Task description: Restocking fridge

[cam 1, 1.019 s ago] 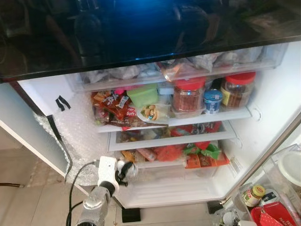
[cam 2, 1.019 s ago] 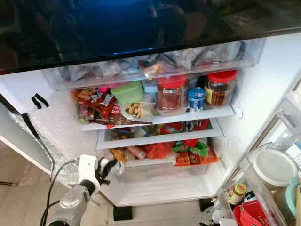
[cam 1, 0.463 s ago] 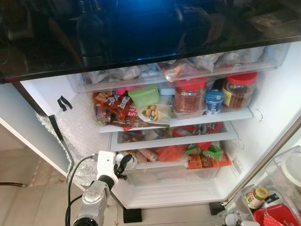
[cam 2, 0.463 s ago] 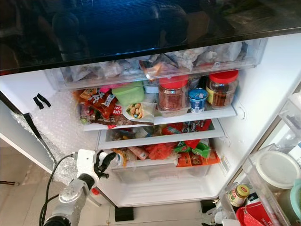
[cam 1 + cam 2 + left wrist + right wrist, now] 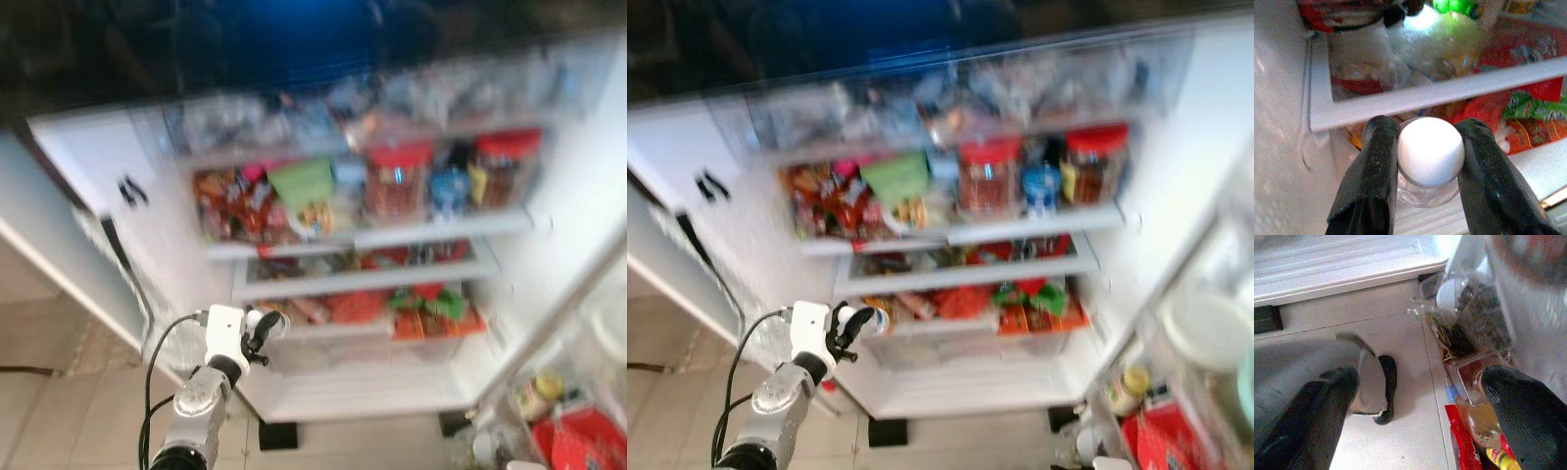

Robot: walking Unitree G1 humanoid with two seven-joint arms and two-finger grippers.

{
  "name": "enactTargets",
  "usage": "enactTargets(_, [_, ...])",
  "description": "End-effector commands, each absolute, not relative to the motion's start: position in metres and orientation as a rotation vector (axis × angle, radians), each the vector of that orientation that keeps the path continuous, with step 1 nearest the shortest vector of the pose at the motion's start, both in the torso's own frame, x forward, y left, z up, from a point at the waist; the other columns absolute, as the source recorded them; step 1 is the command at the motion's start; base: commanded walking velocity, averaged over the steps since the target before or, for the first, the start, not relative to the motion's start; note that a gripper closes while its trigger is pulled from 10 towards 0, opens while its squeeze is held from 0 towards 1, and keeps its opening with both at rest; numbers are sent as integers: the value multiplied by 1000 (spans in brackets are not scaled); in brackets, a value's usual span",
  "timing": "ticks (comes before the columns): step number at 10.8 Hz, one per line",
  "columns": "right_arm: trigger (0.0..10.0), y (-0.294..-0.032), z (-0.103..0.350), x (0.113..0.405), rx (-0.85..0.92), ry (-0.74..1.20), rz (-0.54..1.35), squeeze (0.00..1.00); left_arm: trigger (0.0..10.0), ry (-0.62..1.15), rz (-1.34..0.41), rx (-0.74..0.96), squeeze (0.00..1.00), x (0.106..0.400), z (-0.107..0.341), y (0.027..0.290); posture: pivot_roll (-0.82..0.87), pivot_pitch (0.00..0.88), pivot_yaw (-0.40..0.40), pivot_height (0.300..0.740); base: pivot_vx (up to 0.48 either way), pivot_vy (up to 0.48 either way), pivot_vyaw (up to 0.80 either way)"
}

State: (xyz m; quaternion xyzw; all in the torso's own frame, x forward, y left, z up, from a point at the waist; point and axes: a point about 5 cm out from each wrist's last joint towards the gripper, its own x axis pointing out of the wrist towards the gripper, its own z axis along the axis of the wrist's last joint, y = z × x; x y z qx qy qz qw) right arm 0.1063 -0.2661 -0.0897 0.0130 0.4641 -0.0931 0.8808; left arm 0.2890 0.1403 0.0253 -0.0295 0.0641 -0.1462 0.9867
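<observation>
Left gripper (image 5: 1427, 169) clamped the white-capped jar (image 5: 1430, 161) at its cap, frame centre; likely rigid, slippery, breakable. Right gripper (image 5: 1420, 416) wide open.

The left gripper (image 5: 263, 330), clamped on a small white-capped jar (image 5: 1430, 152), was at the front of the fridge's (image 5: 578, 225) lower left corner a second ago, its fingers pointing in. It now reaches slightly farther in, the cap just below the white shelf edge (image 5: 1449, 90). The head views have shifted and blurred, so the camera has moved.
</observation>
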Motion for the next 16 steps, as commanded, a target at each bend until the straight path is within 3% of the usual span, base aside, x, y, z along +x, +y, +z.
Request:
enactTargets(1, [10000, -263, -92, 102, 41, 971, -198, 0, 10000, 135, -290, -59, 0, 288, 25, 144, -161, 100, 138, 627, 0, 0, 0])
enactTargets(10, [10000, -262, -92, 100, 57, 965, -181, 0, 10000, 16, -322, -15, 0, 303, 54, 134, -155, 138, 137, 627, 0, 0, 0])
enactTargets(16, [10000, -262, -91, 102, 62, 960, -174, 0, 10000, -99, -365, 32, 0, 312, 79, 124, -163, 132, 140, 627, 269, 0, 0])
